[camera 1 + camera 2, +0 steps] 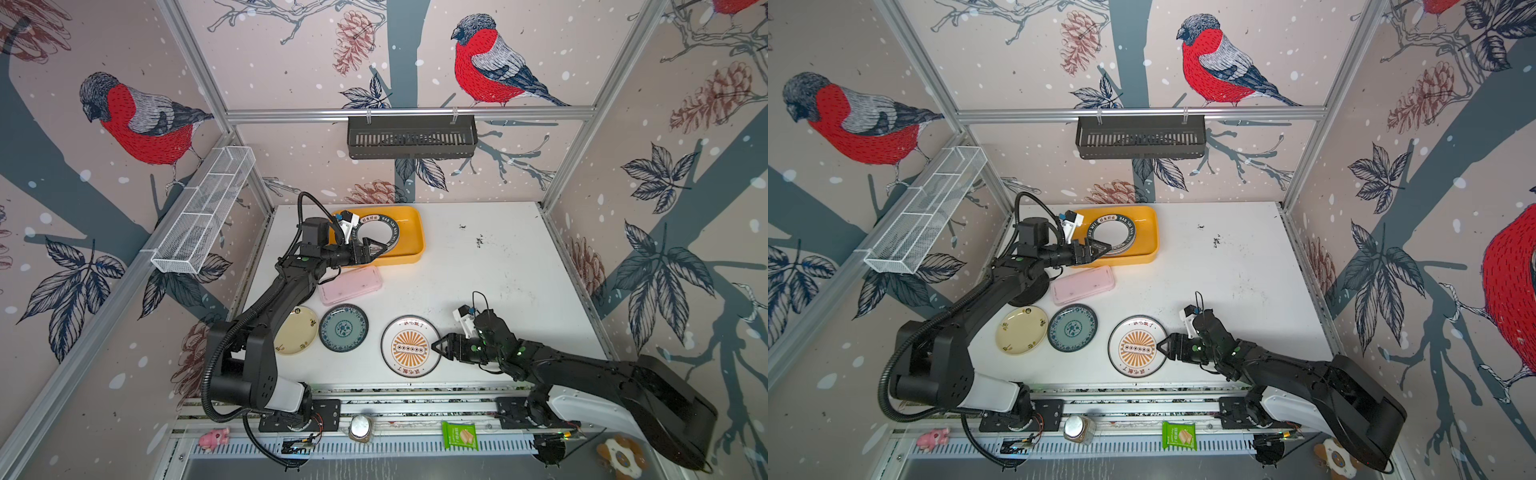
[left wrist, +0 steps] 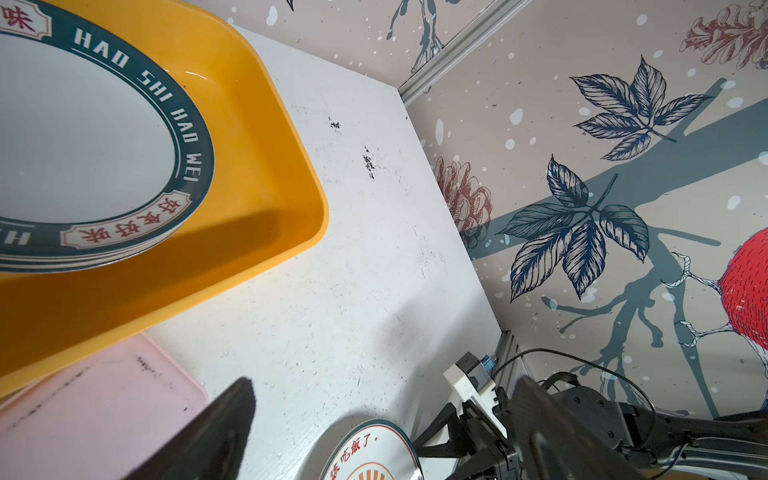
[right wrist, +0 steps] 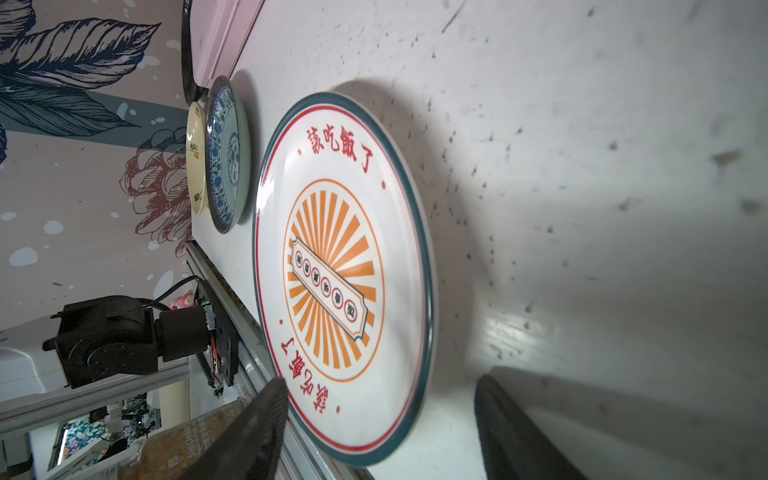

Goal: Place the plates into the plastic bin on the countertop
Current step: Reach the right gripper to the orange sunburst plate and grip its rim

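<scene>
At the 3 o'clock rim of the sunburst plate, right gripper sat jaws apart around it; left gripper gaped over the 6 o'clock edge of the bin.

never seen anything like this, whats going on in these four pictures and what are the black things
The black things are two robot arms at a white countertop. Two pictures look down from overhead; two come from cameras on the arms' wrists. A sunburst plate, a teal plate, a cream plate and a pink box lie on the surface. A yellow bin holds lettered plates. The left fingers hang open over that bin, holding nothing. The right fingers stand open either side of the sunburst plate's rim, not yet gripping.
</scene>
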Motion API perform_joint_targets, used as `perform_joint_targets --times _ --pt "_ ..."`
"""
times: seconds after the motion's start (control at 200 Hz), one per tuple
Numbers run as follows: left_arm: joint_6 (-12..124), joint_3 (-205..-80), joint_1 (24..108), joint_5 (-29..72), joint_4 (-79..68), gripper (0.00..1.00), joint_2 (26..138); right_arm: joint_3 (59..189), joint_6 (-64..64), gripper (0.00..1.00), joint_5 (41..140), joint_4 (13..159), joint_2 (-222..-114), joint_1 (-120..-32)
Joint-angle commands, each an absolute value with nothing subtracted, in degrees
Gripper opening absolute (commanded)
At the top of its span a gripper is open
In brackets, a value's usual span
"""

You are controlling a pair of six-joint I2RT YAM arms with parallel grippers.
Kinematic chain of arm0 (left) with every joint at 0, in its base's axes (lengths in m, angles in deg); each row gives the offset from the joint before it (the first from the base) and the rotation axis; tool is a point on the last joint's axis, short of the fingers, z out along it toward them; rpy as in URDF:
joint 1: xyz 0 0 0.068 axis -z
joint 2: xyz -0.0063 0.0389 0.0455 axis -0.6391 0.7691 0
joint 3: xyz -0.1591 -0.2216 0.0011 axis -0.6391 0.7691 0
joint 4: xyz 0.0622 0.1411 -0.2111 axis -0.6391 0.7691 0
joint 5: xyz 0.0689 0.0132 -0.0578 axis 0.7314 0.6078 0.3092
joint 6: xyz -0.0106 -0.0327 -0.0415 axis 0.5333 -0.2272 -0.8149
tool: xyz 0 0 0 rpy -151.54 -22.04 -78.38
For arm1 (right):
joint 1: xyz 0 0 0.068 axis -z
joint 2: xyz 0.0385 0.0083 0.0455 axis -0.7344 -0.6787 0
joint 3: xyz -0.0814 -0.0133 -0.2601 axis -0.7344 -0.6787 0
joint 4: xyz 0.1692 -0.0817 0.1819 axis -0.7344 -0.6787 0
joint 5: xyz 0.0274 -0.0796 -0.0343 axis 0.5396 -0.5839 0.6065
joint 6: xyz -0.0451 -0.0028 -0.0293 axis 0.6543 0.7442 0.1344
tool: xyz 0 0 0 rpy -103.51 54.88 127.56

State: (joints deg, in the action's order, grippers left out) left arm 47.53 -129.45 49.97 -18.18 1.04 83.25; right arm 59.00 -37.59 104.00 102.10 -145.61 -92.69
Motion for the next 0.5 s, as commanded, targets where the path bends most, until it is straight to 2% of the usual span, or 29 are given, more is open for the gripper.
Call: perform_joint_targets --times 0.0,0.265,0.495 --pt "48.11 -129.67 49.92 -18.27 0.1 0.96 83.02 59.08 -38.71 0.63 104.98 98.38 -148.84 -92.87" --pt "48.33 -129.68 49.84 -18.17 0.36 0.96 82.73 59.31 -40.05 0.42 103.33 98.48 -150.92 -92.65" --pt "48.28 -129.68 49.92 -18.7 0.1 0.96 82.25 58.12 -41.77 0.17 102.33 99.68 -150.89 -91.25"
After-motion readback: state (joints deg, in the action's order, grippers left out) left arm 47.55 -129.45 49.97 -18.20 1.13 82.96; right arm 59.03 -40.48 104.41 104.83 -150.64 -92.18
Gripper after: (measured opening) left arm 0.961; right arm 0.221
